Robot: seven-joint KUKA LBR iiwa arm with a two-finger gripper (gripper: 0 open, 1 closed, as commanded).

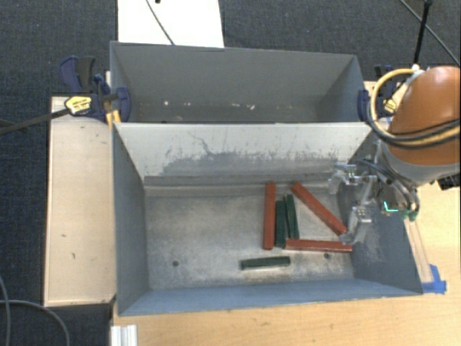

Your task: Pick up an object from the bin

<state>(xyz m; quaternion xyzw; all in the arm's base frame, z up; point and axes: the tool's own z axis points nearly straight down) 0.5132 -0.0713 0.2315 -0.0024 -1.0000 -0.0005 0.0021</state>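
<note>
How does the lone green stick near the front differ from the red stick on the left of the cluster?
The lone green stick is dark green; the long red stick is reddish brown. The green one looks shorter. It lies across the bin, apart from the rest, while the red one runs front to back beside two more green sticks. Both are slim, straight and flat on the floor.

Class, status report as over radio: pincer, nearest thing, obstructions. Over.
Pincer low at right of grey metal bin. By it: right ends of slanted red-brown stick and level red-brown stick. Dark green sticks further left, clear.
</note>
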